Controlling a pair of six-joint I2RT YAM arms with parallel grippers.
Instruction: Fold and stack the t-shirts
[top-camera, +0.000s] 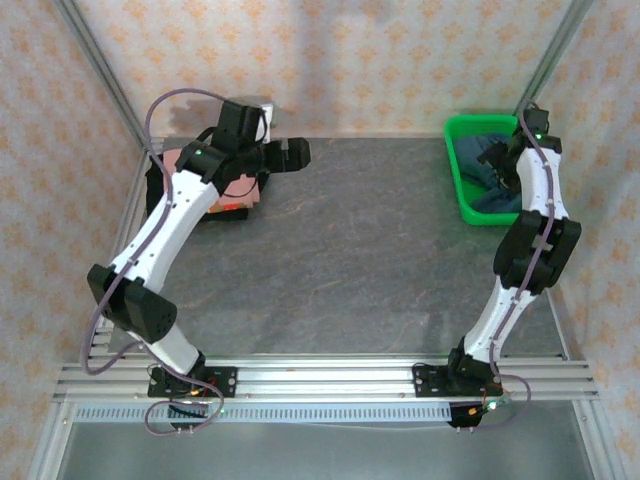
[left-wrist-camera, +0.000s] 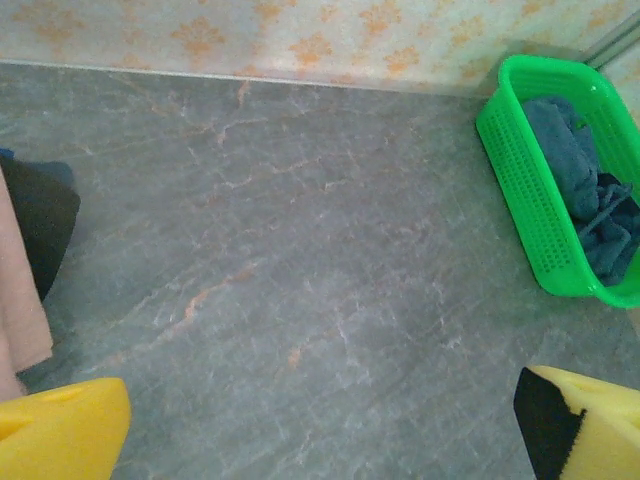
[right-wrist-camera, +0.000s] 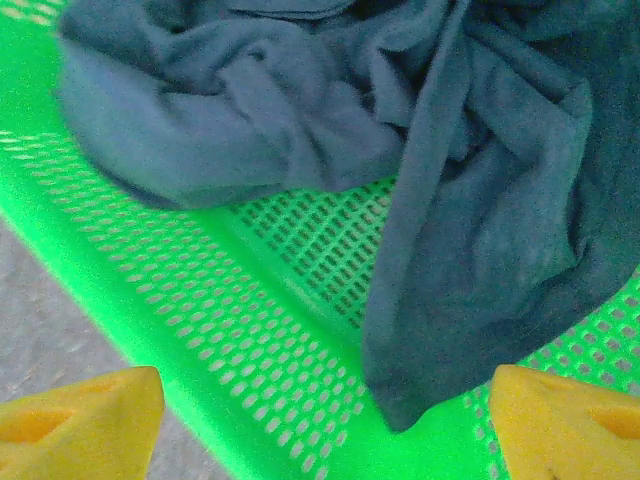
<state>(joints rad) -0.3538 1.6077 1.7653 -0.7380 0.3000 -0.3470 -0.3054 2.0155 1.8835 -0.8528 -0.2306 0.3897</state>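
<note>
A slate-blue t-shirt lies crumpled in the green mesh basket at the table's back right, and the top view shows the same shirt. My right gripper hangs over the basket, open, a corner of the shirt lying between its yellow fingertips without touching them. At the back left lie a salmon-pink t-shirt and a black t-shirt beside it. My left gripper is open over bare table just right of them, with nothing between its fingers.
The basket stands against the right wall, and it is also at the right edge of the left wrist view. The left arm arches over the pink shirt. Grey table stretches between the two arms.
</note>
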